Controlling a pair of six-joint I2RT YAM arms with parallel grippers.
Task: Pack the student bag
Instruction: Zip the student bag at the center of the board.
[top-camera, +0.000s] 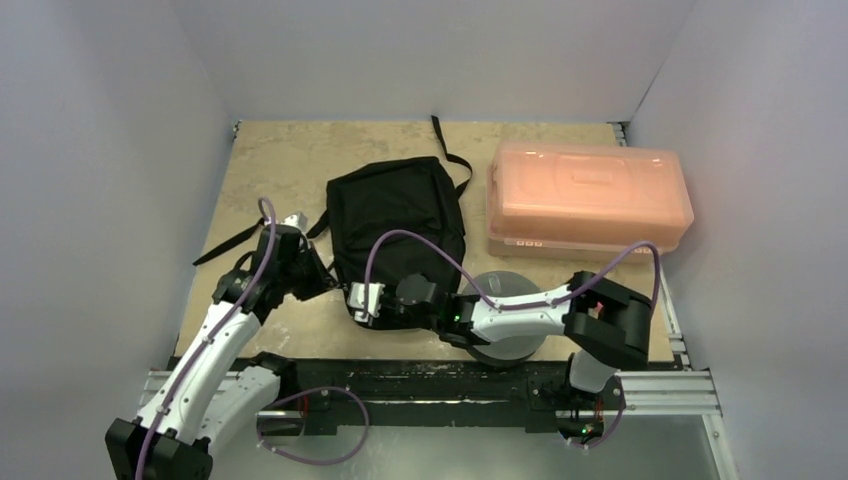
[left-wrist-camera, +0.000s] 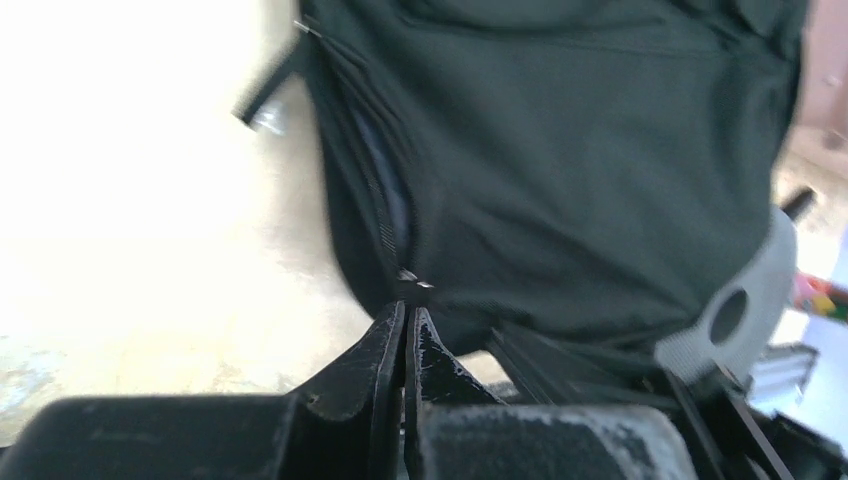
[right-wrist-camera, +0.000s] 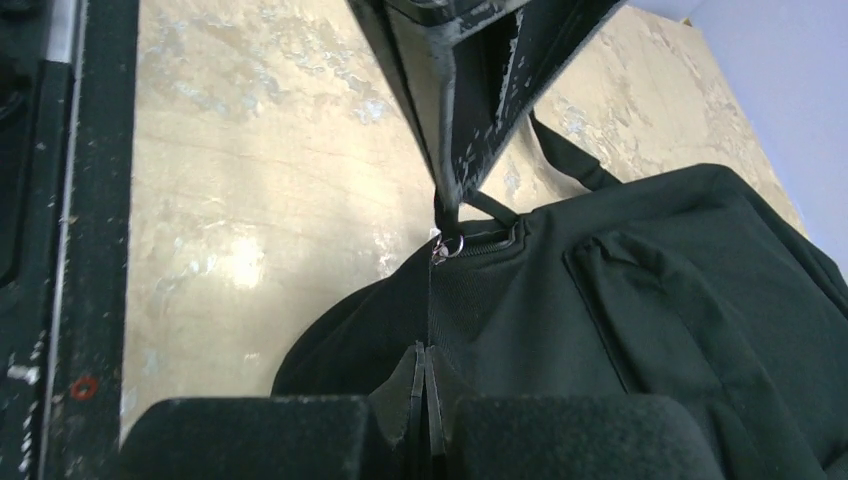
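The student bag (top-camera: 400, 225) is a floppy black backpack lying flat mid-table, with straps trailing left and to the back. My left gripper (top-camera: 318, 276) is at its near left edge, shut on the zipper pull (left-wrist-camera: 412, 281). The right wrist view shows its fingers (right-wrist-camera: 462, 140) pinching the black pull tab above the zipper ring (right-wrist-camera: 447, 245). The zipper (left-wrist-camera: 385, 205) is partly open along the bag's side. My right gripper (top-camera: 356, 302) is at the near left corner, shut on the bag's fabric (right-wrist-camera: 470, 300); its jaws (right-wrist-camera: 425, 352) are pressed together.
A translucent orange lidded box (top-camera: 588, 195) stands at the back right, close to the bag. A dark grey round spool (top-camera: 512, 335) lies under my right arm near the front edge. The black rail (right-wrist-camera: 60, 200) runs along the table's near edge.
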